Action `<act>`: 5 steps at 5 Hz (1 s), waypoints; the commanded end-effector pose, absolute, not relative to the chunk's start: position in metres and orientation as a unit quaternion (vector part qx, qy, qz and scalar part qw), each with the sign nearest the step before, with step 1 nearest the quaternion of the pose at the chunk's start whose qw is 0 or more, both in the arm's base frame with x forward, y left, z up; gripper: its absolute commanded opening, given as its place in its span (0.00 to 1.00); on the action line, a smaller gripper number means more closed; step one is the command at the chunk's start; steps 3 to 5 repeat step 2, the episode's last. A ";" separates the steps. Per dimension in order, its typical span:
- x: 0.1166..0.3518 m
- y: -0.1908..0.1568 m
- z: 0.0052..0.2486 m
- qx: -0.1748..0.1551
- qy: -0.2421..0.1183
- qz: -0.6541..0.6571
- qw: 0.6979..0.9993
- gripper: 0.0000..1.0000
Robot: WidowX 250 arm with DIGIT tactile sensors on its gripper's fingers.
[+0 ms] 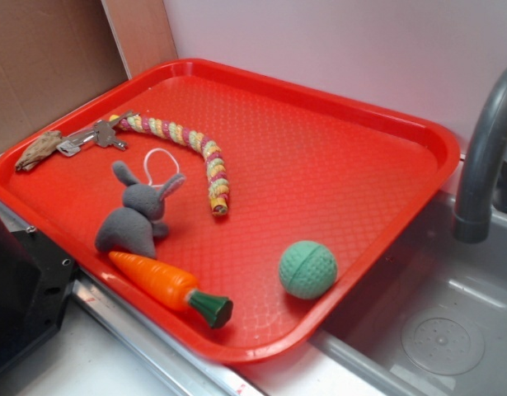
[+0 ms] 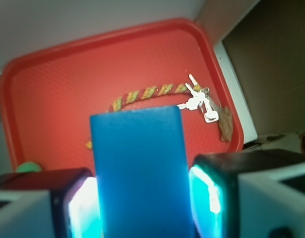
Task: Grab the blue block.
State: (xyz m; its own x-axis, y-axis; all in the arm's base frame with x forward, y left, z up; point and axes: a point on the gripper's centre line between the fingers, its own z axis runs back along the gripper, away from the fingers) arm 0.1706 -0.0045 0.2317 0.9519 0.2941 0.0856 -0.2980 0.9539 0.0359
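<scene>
smooth bright-blue block (image 2: 137,171) stands upright, clamped between the two fingers (image 2: 78,208).

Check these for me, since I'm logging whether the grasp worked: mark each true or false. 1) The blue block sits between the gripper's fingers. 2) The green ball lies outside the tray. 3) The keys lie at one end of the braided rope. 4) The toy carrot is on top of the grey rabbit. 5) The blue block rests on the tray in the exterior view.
1) True: the blue block is clamped in the gripper.
2) False: the green ball lies inside the red tray.
3) True: the keys meet the braided rope.
4) False: the toy carrot lies beside the grey rabbit.
5) False: no block shows there.
</scene>
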 end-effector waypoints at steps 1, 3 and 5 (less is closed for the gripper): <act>0.217 0.006 0.219 0.018 -0.041 0.157 0.987 0.00; 0.233 0.008 0.214 0.018 -0.040 0.155 0.987 0.00; 0.233 0.008 0.214 0.018 -0.040 0.155 0.987 0.00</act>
